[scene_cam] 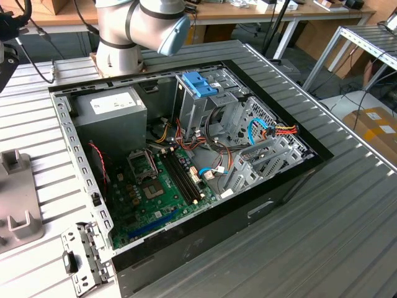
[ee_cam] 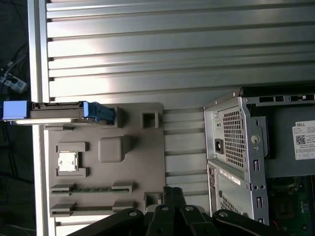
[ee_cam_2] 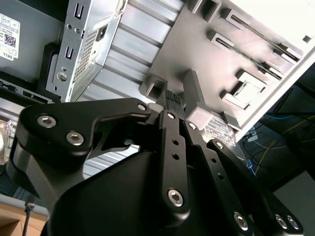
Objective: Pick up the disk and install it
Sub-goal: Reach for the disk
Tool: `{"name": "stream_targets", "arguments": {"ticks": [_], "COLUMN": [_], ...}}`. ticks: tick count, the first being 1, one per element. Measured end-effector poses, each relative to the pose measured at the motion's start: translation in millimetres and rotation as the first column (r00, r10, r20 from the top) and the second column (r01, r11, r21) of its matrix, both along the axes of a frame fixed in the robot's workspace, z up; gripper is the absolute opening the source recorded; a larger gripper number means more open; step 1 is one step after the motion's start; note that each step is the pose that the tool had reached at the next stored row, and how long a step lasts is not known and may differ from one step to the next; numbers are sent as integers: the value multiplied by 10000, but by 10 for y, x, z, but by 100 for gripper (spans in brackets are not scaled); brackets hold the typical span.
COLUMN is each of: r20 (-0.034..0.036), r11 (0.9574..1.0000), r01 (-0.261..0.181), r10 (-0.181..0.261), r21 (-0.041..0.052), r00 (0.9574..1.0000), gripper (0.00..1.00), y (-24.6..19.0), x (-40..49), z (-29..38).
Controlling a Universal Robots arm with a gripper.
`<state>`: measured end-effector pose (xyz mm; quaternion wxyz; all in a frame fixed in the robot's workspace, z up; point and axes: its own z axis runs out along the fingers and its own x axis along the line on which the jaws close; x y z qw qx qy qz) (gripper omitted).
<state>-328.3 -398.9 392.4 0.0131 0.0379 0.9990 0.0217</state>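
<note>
The disk (ee_cam: 55, 112) stands on edge in a slot of a grey fixture tray (ee_cam: 138, 147), showing a thin grey body with a light-blue carrier and a blue end tab (ee_cam: 98, 111). In the first wrist view my gripper (ee_cam: 171, 192) hangs over the opposite side of that tray, well apart from the disk. Its black fingers (ee_cam_2: 170, 118) meet at the tips, shut with nothing between them, above a small square socket (ee_cam_2: 155, 88). The open computer case (scene_cam: 186, 161) lies on the table, with an upright metal drive cage (scene_cam: 205, 112) topped by a blue bracket (scene_cam: 200, 84).
The tray (scene_cam: 18, 205) sits on the ribbed metal table (scene_cam: 322, 236) at the exterior view's left, beside the case. It also holds a chip (ee_cam: 67, 161) and a memory stick (ee_cam: 91, 189). The case's perforated rear corner (ee_cam: 236, 137) lies close to the gripper. The arm's base (scene_cam: 118, 43) stands behind the case.
</note>
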Motion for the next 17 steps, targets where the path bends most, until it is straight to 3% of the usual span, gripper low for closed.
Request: {"name": "stream_targets", "arguments": {"ticks": [17], "r20": [0], "r11": [10000], "r01": [0], "r10": [0], "r21": [0], "r00": [10000], "gripper": [11], "y": [0], "x": [-147], "z": [0]}}
